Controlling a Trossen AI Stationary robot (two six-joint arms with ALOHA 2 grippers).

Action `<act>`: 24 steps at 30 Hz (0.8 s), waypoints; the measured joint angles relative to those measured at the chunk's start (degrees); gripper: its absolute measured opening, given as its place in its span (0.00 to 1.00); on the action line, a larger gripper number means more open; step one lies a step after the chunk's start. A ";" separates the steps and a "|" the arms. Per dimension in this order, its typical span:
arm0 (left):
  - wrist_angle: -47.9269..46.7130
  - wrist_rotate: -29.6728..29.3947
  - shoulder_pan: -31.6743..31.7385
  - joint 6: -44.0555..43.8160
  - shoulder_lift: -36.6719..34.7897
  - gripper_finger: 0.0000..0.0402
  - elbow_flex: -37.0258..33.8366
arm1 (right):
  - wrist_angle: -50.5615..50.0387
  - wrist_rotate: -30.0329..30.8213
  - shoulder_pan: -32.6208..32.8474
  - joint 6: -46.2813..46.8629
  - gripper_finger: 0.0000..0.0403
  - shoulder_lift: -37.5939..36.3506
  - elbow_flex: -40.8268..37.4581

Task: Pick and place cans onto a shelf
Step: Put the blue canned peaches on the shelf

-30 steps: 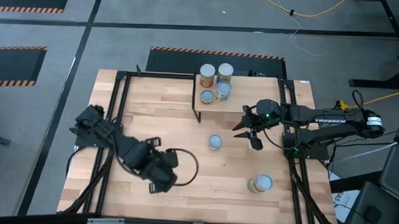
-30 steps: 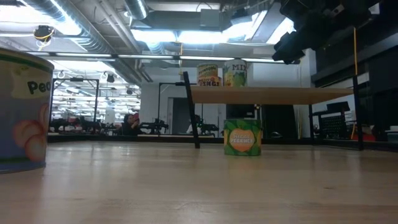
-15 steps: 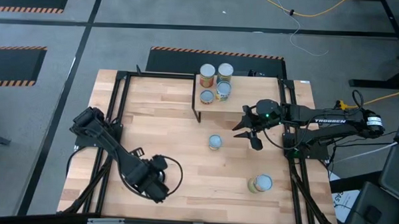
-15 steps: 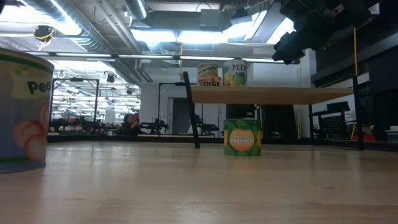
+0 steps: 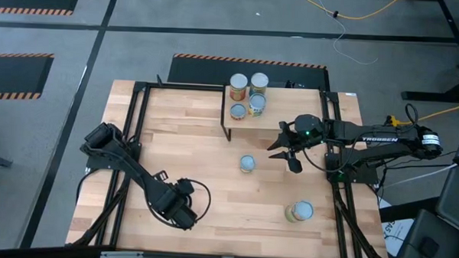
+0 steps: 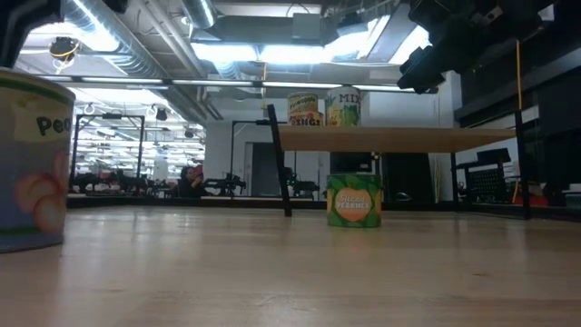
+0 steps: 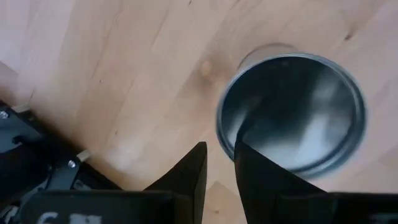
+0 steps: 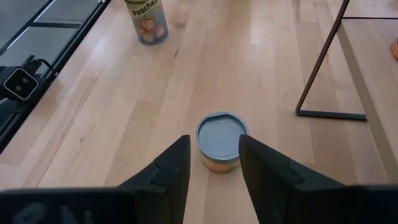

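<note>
The right pincer (image 5: 286, 152) hangs spread just beside a blue-lidded can (image 5: 247, 163) on the desk (image 5: 183, 135) near the shelf (image 5: 291, 112); a skewed descent could topple it.

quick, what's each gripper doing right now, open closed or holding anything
Left gripper: nearly closed, holding nothing, over the table beside a silver can.
Right gripper: open, empty, hanging above a small can near the shelf.
</note>
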 joint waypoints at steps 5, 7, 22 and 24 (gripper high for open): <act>1.30 -0.22 -0.02 0.02 -0.30 0.18 -2.10 | -0.01 0.01 -0.01 0.00 0.35 -0.02 -0.01; 0.69 -0.33 -0.04 0.05 -0.28 0.18 -2.34 | -0.02 0.01 -0.02 0.00 0.35 -0.02 -0.02; 2.86 -4.67 1.99 6.54 0.24 0.02 -2.58 | 0.02 0.01 -0.01 0.00 0.35 -0.01 -0.04; 3.32 -4.70 2.67 8.80 0.20 0.01 -2.55 | 0.03 0.01 -0.01 0.01 0.35 -0.02 -0.04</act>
